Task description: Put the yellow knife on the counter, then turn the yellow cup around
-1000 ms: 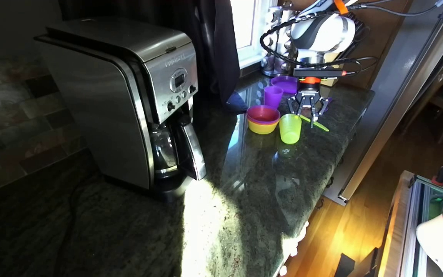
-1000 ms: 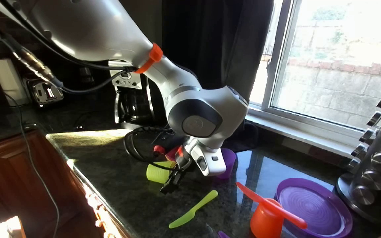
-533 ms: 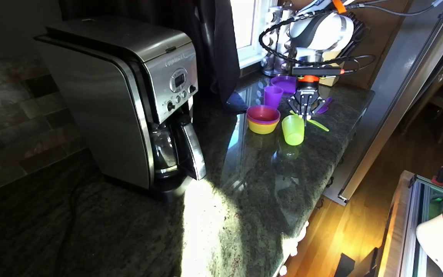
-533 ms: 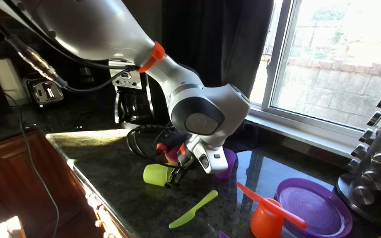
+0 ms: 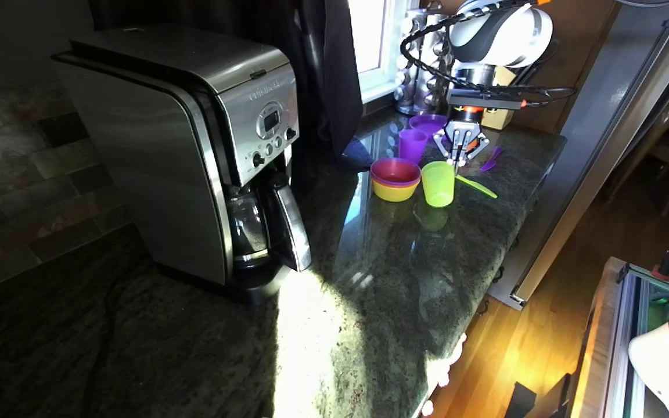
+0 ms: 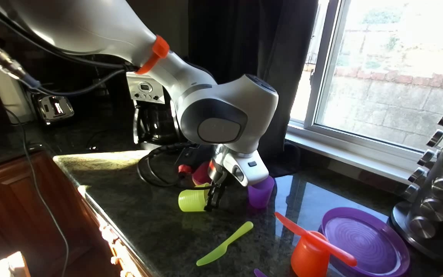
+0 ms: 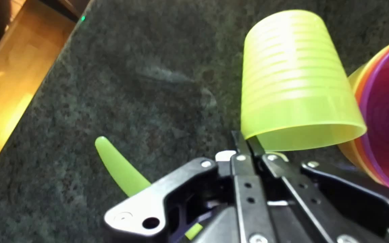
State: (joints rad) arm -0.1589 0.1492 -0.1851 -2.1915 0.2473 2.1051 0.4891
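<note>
Wrist view, upper right: the yellow cup [image 7: 295,76], rim pinched between the fingers [image 7: 243,167], had apparently just lifted off the tabletop [image 7: 164,111], suggesting the turn was underway.

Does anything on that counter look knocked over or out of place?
Yes. The yellow cup is tipped sideways rather than upright, its rim pinched in the gripper. Also, in an exterior view, an orange knife seems to lie across an orange cup, an unusual resting place. No spill or damage shows.
</note>
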